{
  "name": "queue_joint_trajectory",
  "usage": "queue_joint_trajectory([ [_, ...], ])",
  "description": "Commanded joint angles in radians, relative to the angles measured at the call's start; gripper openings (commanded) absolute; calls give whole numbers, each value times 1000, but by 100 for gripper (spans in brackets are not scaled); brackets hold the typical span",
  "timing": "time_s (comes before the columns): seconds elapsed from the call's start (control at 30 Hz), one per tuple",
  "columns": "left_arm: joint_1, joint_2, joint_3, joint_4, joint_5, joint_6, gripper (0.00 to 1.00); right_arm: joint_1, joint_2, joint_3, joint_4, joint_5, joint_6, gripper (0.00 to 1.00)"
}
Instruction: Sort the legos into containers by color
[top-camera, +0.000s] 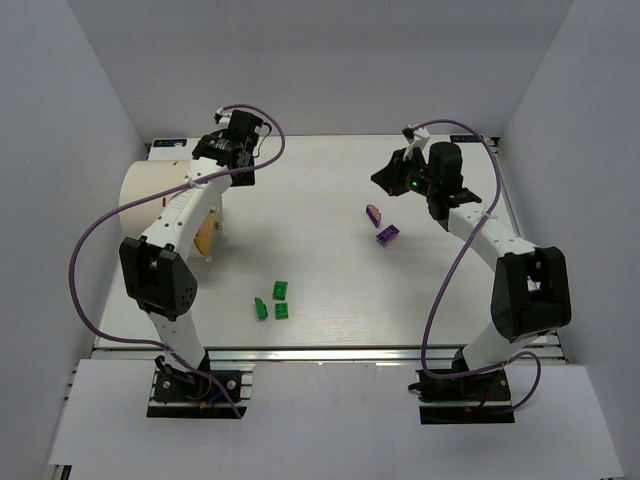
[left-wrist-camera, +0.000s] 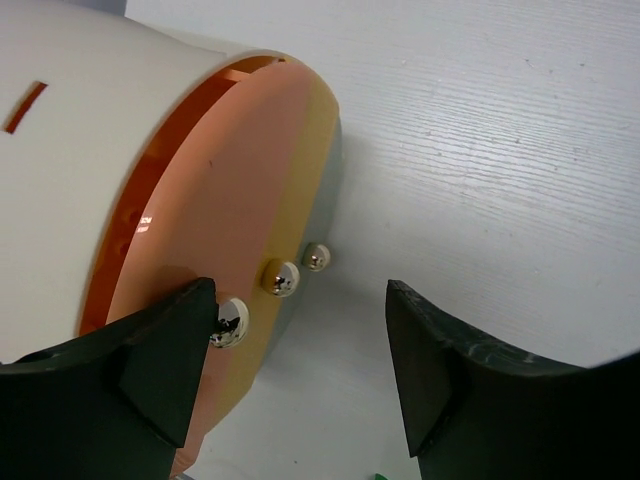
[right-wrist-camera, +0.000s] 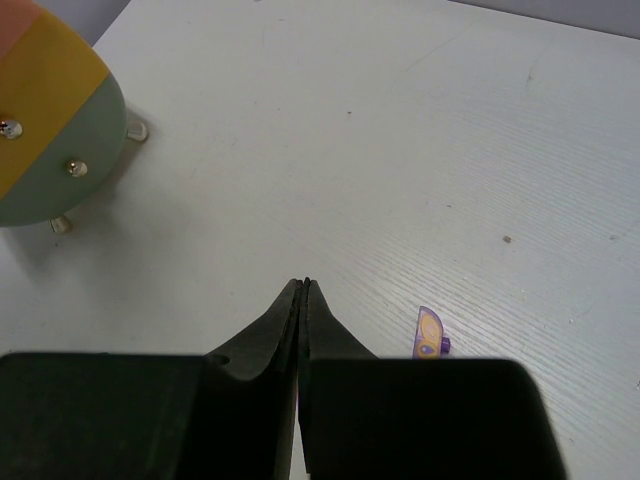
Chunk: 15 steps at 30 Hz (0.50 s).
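- You're holding the left gripper (left-wrist-camera: 300, 345) wide at the drum (left-wrist-camera: 120, 120) — empty.
- Your right gripper (right-wrist-camera: 303, 292) is sitting closed, empty.
- You're leaving green legos (top-camera: 281, 290), purple legos (top-camera: 387, 235) loose — sorting's far from done.

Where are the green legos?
In the top view, three green legos sit clustered toward the table's near edge, left of centre, beside the left arm.

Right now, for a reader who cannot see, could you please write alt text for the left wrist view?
Open left gripper before a cream-white drum lying on its side; its orange-and-yellow round face bears three shiny knobs. White table beneath.
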<state>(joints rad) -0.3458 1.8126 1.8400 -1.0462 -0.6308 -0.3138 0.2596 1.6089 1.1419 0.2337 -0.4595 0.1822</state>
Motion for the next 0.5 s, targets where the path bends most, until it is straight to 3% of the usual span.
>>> queue_joint_trajectory([
  [0.0,7,1,2,8,-75,36,79,-8,-35,-2,26,-18,13,0],
  [0.47,7,34,2,-5,-187,24,85,-16,-30,-2,26,-34,2,0],
])
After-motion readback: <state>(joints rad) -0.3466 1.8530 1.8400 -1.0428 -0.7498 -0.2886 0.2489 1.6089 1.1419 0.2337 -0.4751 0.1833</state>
